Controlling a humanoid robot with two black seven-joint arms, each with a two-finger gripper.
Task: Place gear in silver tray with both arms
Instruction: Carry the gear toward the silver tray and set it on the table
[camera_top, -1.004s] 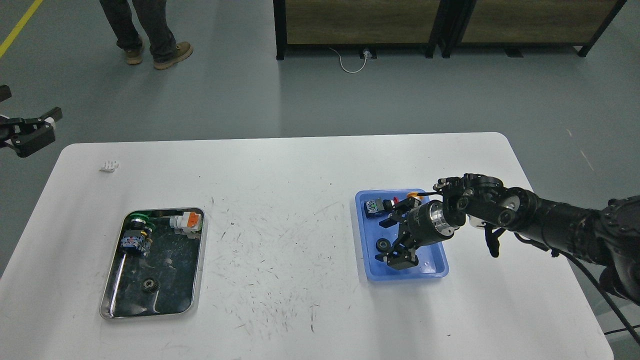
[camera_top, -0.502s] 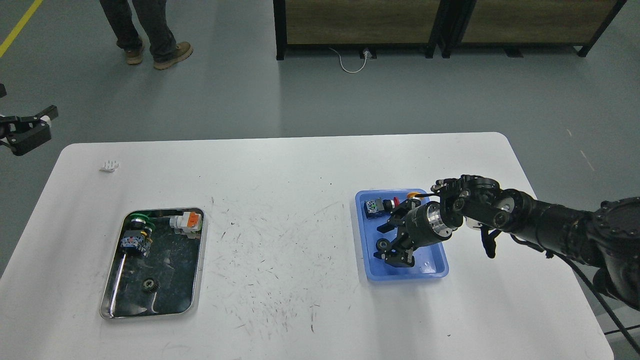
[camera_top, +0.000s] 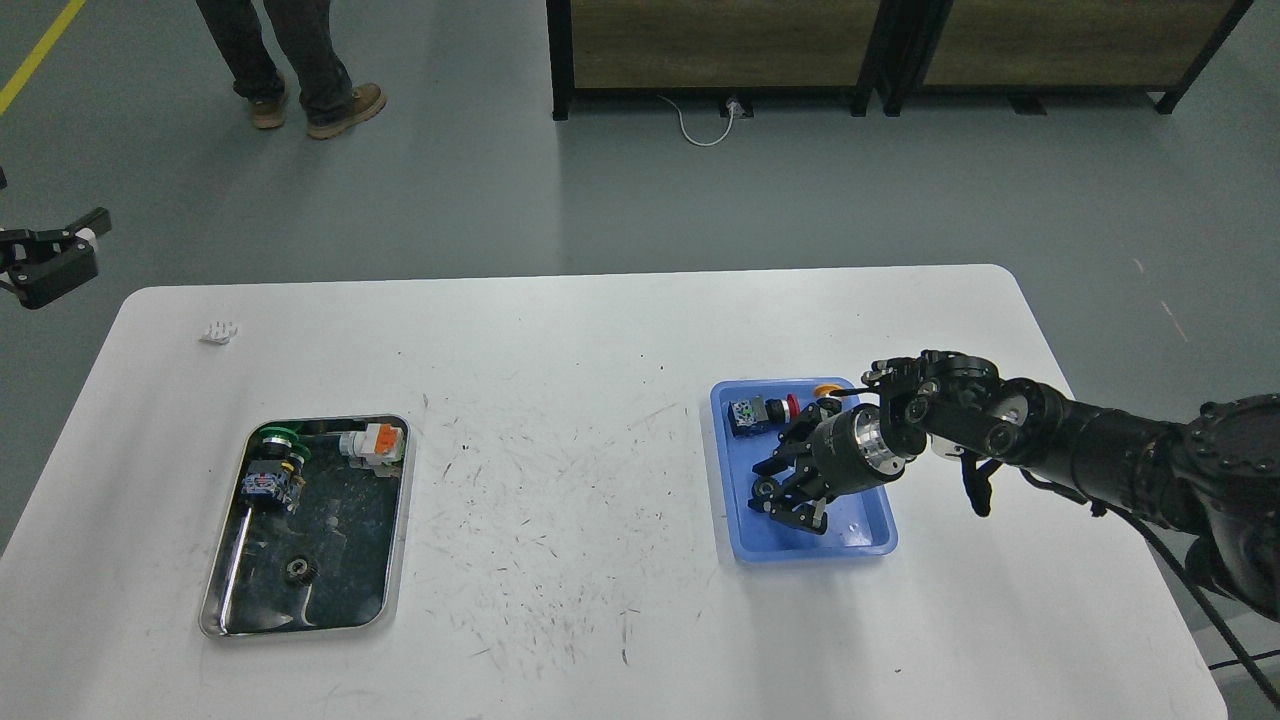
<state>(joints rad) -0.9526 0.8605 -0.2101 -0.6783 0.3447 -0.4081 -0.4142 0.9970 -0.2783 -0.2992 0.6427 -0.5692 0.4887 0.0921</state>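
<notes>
White table (camera_top: 600, 330): rounded worktop, scuffed with dark marks at its centre; carries both trays.

Right arm (camera_top: 1100, 450): black, enters from the right edge and reaches leftward over the blue tray.

Silver tray (camera_top: 395, 520): shiny metal, left half of the table, long axis running near to far. Holds a small dark gear (camera_top: 299, 570) near its front end, a green-and-black part (camera_top: 272, 465) and a white-and-orange part (camera_top: 374, 443) at its far end.

Blue tray (camera_top: 860, 535): plastic, right half of the table, well apart from the silver tray. Holds a button-like part (camera_top: 755, 413) at its far left corner.

Right gripper (camera_top: 778, 495): low inside the blue tray, fingers spread either side of a small black gear (camera_top: 764, 489) at the tray's left wall; jaws not yet closed on it, as far as can be told.

Left gripper (camera_top: 45, 255): beyond the table's far left corner, in the air, fingers apart, holding nothing.

Relation for the coming move: the gear lies at the right gripper's fingertips; the silver tray lies far to the left, nearer the left arm, so a transfer between arms is probably needed.
</notes>
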